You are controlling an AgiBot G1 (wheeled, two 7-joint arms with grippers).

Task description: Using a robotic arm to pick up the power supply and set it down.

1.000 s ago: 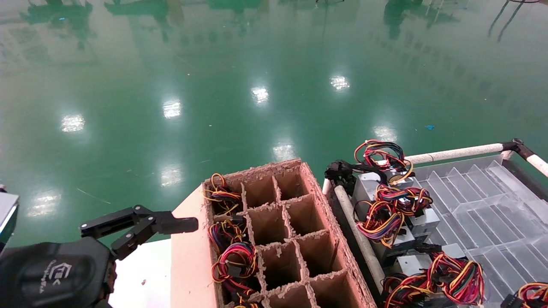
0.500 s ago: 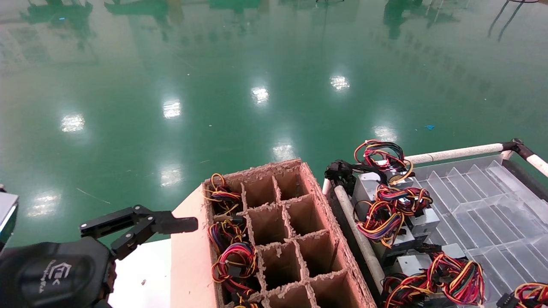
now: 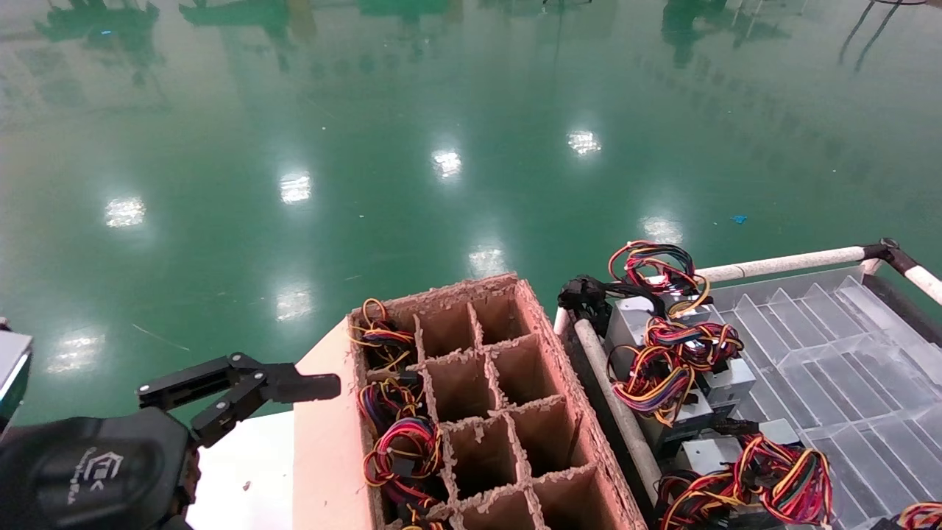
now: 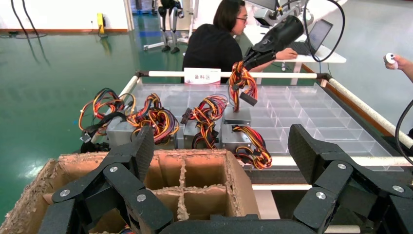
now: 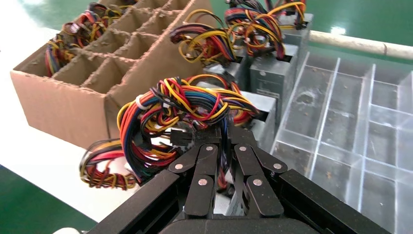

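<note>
Across the tray in the left wrist view, my right gripper (image 4: pixel 253 54) hangs above it, shut on a bundle of red, yellow and black wires (image 4: pixel 242 83). The grey power supply (image 4: pixel 237 116) dangles under that bundle, just over the other units. In the right wrist view the right gripper (image 5: pixel 224 130) pinches the wire bundle (image 5: pixel 185 109). My left gripper (image 3: pixel 243 386) stands open and empty over the white table, just left of the cardboard box. The same gripper (image 4: pixel 221 146) faces across the box.
The brown cardboard box (image 3: pixel 478 397) of square cells holds wire bundles (image 3: pixel 401 442) in its left column. To its right, a clear divided tray (image 3: pixel 831 353) with a white pipe rail (image 3: pixel 780 263) carries several power supplies (image 3: pixel 677 368). A person (image 4: pixel 214 44) sits beyond the tray.
The wire bundle at the bottom right edge of the head view has slid almost out of view. The left gripper has not moved.
</note>
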